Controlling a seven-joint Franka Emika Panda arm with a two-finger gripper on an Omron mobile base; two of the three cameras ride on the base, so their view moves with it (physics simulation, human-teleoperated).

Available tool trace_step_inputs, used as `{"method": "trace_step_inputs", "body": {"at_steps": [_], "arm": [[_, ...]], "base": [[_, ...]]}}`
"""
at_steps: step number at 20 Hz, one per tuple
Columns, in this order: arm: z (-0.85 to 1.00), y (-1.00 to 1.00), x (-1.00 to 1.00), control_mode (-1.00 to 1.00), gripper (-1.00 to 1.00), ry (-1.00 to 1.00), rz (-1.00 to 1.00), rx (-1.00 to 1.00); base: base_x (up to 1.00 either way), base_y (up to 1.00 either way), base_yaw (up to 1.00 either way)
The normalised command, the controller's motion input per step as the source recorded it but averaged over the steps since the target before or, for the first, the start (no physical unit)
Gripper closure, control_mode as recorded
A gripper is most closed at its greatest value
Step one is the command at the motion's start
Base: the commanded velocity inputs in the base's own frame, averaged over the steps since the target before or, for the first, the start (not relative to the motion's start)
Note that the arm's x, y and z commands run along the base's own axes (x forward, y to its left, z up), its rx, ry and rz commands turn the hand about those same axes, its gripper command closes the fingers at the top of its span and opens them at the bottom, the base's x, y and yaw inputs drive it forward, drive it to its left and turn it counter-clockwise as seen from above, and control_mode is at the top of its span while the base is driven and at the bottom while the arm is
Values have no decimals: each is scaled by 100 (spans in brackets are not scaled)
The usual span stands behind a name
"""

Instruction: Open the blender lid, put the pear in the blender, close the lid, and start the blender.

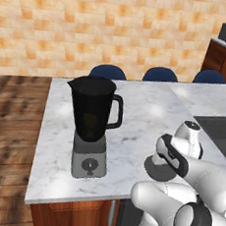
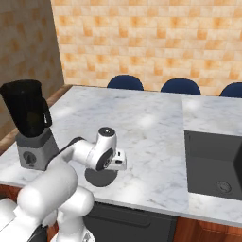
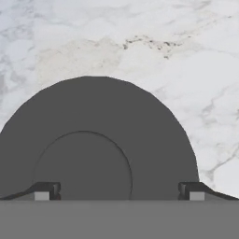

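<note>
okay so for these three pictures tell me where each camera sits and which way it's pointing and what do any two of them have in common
Left base view: behind the arm to its left, looking forward and down over the marble counter at the blender; the white arm rises lower right.
Right base view: behind the arm to its right, same counter; the arm rises lower left, the sink lies right.
Hand view: on the hand, looking straight down at the blender lid lying on the counter; the gripper shows its fingertips spread wide.
Shared: both base views show the blender, the lid under the hand, and blue chairs.
</note>
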Motion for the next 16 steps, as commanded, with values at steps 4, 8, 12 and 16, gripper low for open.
{"method": "trace_step_inputs", "body": {"at_steps": [4,8,12,16], "arm": [[-2,19,-16,-100,-100,0,-4,-6],[0,23,-3,-100,-100,0,-3,-7],[-19,19,-2,-100,-100,0,-1,-8],[-39,6,4,-100,-100,6,0,-8]], "base": [[0,0,0],[0,0,0],[0,0,0],[0,0,0]]}}
